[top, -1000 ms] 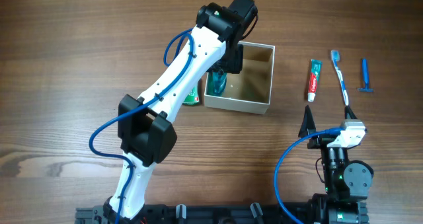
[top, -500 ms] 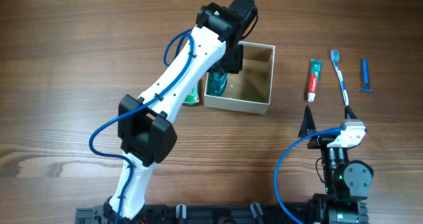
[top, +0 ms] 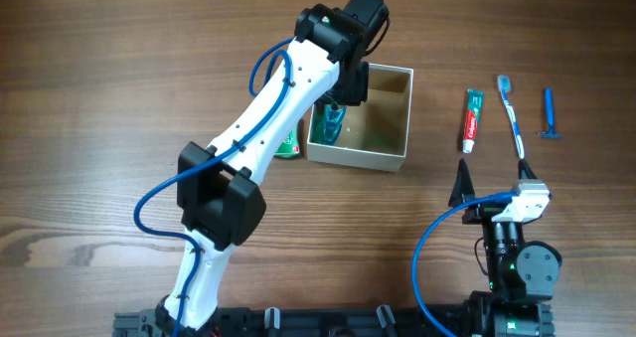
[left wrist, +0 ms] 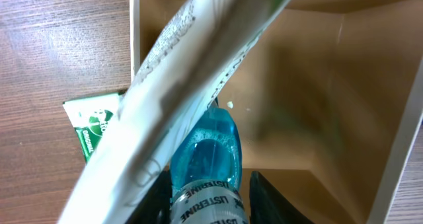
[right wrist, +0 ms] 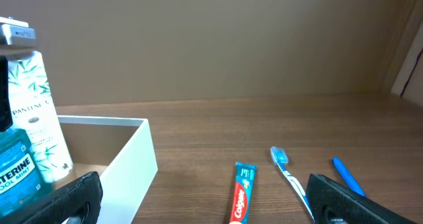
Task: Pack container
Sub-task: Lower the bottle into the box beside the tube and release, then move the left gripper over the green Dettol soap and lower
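The small square open-topped container (top: pixel 386 123), thin white walls around a tan cardboard inside, sits on the dark wood-grain counter (top: pixel 119 79), and the left arm reaches down over its left side. The step in hand looks like setting toiletries inside. A clear blue plastic mouthwash bottle (left wrist: pixel 206 154) stands against the container's left wall, and a tall white plastic bottle (left wrist: pixel 192 78) printed with green leaves leans across it. The left tool (left wrist: pixel 209 207) brackets the mouthwash bottle's neck, one dark finger close on either side; I cannot tell whether it pinches the bottle or has slack. A flat green packet (left wrist: pixel 92 125) lies on the counter just outside the container's left wall.

The right tool (right wrist: pixel 205 207) sits well above the counter with its jaws spread wide and nothing in them. It faces a red-and-white toothpaste tube (right wrist: pixel 243 196), a blue-and-white toothbrush (right wrist: pixel 287 172) and a slim blue razor (right wrist: pixel 347 178), which lie side by side well to the right of the container.

Packing seems partway done, with four items outside. Next, the left tool probably needs to leave the mouthwash bottle settled and rise straight up, clear of the leaning white bottle so it isn't dragged out. The green packet is its nearest pick. The thin flat items on the right call for a low pinch across their narrow width, and the container's right half has bare floor for them
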